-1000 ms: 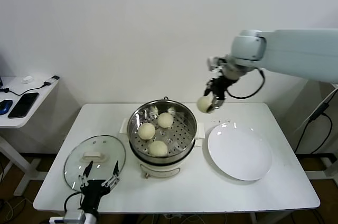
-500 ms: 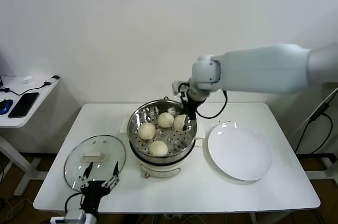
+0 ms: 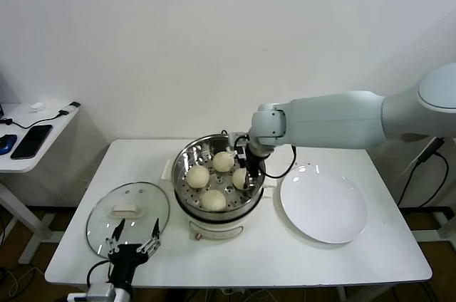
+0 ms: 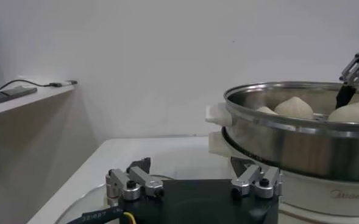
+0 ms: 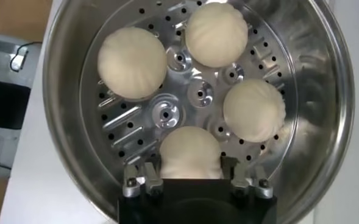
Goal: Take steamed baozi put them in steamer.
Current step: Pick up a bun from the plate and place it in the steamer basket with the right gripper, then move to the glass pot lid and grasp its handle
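Observation:
The steamer (image 3: 182, 168) stands mid-table with several baozi on its perforated tray. Three lie free (image 3: 198, 176) (image 3: 223, 162) (image 3: 213, 200). A further baozi (image 5: 190, 152) rests on the tray by the right wall, between the fingers of my right gripper (image 5: 191, 169). That gripper (image 3: 246, 174) reaches down into the pot and is just starting to open, its fingers still at the bun's sides. In the right wrist view the other buns (image 5: 132, 63) (image 5: 216, 35) (image 5: 254, 110) ring the tray's centre. My left gripper (image 3: 133, 236) waits open at the table's front left.
A glass lid (image 3: 128, 209) with a cream handle lies flat left of the steamer, just beyond my left gripper (image 4: 191, 173). A white plate (image 3: 323, 204) lies bare to the right. A side table (image 3: 43, 127) with a phone stands at the far left.
My right arm swung left from above the plate's far side and lowered the bun into the steamer. Its fingers are just starting to let go of the bun. The left arm has not moved.

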Robot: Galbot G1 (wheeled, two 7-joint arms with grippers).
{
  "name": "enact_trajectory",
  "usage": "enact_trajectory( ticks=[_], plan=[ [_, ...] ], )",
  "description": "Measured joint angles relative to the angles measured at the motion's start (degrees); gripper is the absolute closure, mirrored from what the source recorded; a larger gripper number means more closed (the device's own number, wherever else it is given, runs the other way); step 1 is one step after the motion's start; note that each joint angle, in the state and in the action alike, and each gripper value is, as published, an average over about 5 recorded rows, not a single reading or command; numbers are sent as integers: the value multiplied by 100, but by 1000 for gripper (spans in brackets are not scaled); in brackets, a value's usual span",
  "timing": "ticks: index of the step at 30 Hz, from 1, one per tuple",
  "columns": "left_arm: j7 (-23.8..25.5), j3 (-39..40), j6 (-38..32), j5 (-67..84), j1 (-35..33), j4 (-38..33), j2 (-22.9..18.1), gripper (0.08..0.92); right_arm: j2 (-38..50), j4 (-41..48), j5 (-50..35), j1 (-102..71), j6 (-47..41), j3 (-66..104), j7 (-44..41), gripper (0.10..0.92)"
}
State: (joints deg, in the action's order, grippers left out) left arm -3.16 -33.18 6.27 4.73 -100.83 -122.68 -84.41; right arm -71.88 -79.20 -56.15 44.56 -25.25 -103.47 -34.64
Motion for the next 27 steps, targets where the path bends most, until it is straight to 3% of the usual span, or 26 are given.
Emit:
enact_trajectory(
  ticks=[5, 16, 27],
  plan=[
    [-4, -1, -4, 3, -31, -46, 0, 177, 60, -12, -34, -9, 132, 33, -72, 214],
    [-15, -11, -24, 92, -54, -134, 31, 177, 694, -53, -447, 392, 473, 517, -380, 202],
    [57, -82, -178, 180, 187, 30, 133, 177, 2311, -291, -103, -573, 685, 2553, 1398, 202]
  ],
)
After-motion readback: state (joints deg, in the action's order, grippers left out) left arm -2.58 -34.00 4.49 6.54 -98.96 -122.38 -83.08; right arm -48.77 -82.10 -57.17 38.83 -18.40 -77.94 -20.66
